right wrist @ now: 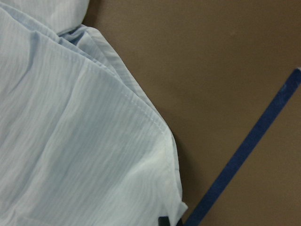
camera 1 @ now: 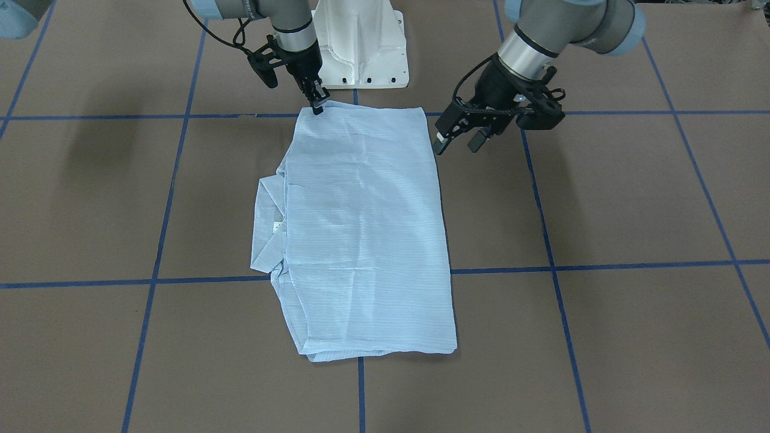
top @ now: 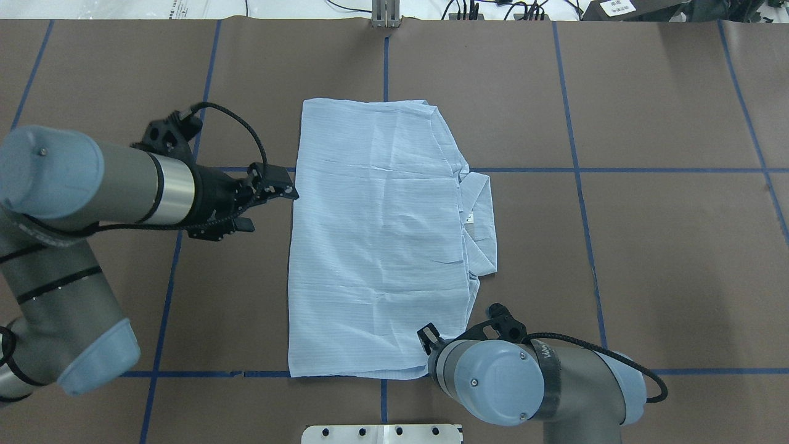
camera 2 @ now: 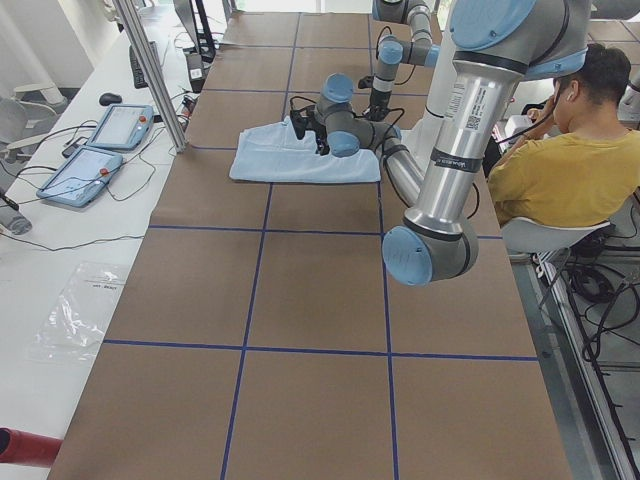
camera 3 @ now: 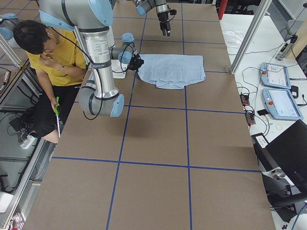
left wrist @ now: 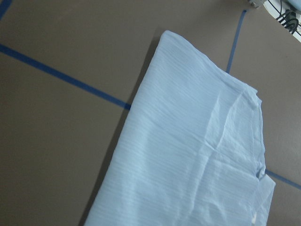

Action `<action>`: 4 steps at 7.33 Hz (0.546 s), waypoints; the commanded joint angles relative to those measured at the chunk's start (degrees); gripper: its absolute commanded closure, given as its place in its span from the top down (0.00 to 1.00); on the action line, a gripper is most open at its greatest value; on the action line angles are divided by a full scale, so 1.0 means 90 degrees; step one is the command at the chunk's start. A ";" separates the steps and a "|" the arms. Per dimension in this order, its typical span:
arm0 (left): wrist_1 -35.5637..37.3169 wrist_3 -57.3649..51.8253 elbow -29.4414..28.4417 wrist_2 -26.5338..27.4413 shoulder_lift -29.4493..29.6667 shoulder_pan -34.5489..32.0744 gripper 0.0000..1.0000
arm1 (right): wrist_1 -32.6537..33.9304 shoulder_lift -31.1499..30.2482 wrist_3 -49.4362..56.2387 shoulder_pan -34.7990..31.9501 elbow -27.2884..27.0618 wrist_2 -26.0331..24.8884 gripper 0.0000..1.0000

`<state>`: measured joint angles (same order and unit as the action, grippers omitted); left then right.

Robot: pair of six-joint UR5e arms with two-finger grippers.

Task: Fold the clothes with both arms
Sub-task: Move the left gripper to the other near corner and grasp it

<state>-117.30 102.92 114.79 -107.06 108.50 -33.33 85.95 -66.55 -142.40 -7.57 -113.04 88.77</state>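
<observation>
Exterior front-facing view: the striped shirt (camera 1: 367, 228) lies flat on the counter (camera 1: 601, 331), folded into a long rectangle, its collar (camera 1: 267, 234) poking out of one long side. The right gripper (camera 1: 316, 103) stands narrow on one shirt corner; I cannot tell whether it pinches cloth. The left gripper (camera 1: 460, 141), jaws wide, hovers just beside the neighbouring corner, off the fabric. Overhead exterior view: the left gripper is clear of the shirt's long edge. Right wrist view: several stacked layers show at that corner. Catching only the top layer would likely peel the fold open, and a lopsided lift could drag the shirt askew.
</observation>
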 commanded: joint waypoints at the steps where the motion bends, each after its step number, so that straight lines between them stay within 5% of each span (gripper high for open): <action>1: 0.0035 0.1467 0.0107 0.0759 -0.0209 0.1217 1.00 | 0.0001 -0.0008 0.0002 -0.0009 -0.0038 0.0010 0.00; 4: 0.0454 0.2391 0.0069 0.1716 -0.0551 0.2720 0.95 | -0.0009 -0.0008 0.0021 -0.0028 -0.0038 0.0000 0.00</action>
<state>-114.68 121.24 115.69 -95.43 104.96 -15.17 85.90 -66.65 -142.21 -7.78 -113.37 88.80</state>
